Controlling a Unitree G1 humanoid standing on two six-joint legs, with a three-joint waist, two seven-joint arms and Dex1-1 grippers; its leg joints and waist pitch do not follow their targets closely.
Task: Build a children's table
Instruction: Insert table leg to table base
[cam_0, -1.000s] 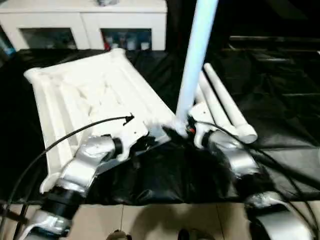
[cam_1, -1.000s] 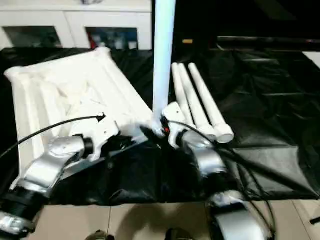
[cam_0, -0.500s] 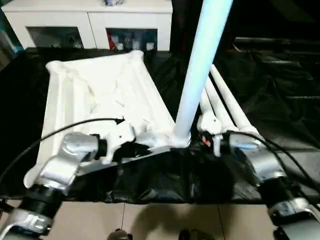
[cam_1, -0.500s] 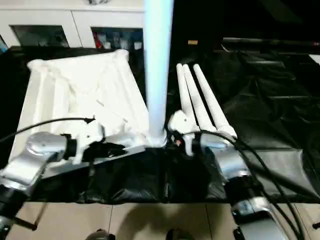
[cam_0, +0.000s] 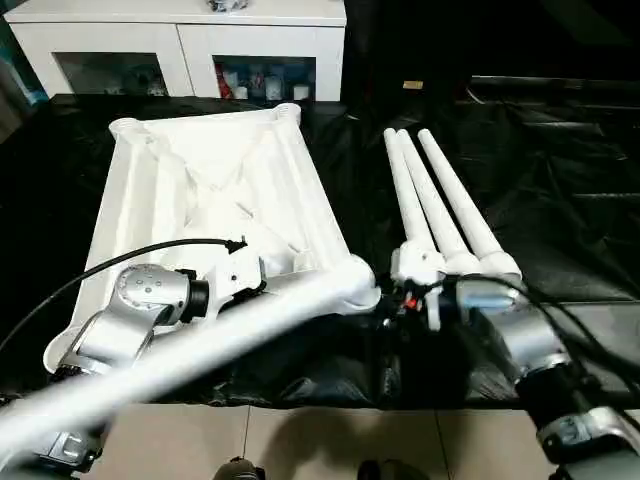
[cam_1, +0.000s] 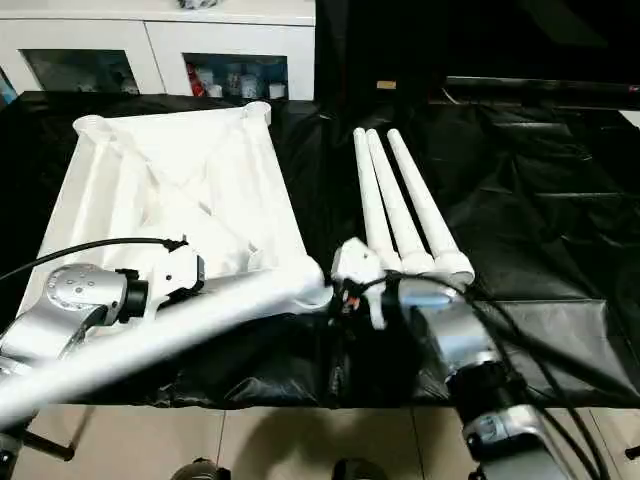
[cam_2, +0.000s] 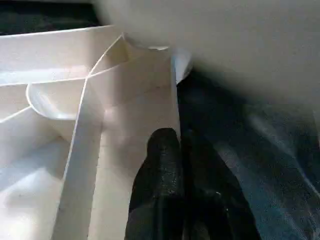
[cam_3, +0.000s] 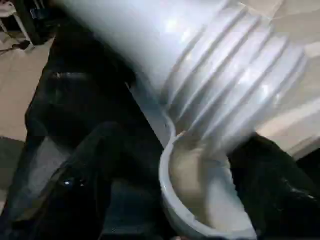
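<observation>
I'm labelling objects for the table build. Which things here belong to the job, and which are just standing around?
Part of the job:
- tabletop, underside up
- tipped-over leg at its near corner socket
- three spare legs lying side by side on the black sheet

Just there:
- white glass-door cabinet behind

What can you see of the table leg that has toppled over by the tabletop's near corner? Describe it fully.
The toppled leg is a long white tube, plastic by its look, lying steeply tilted from the tabletop's near right corner socket out toward the camera. The right wrist view shows its ribbed threaded end at the socket rim, not seated. Neither gripper visibly holds it.
</observation>
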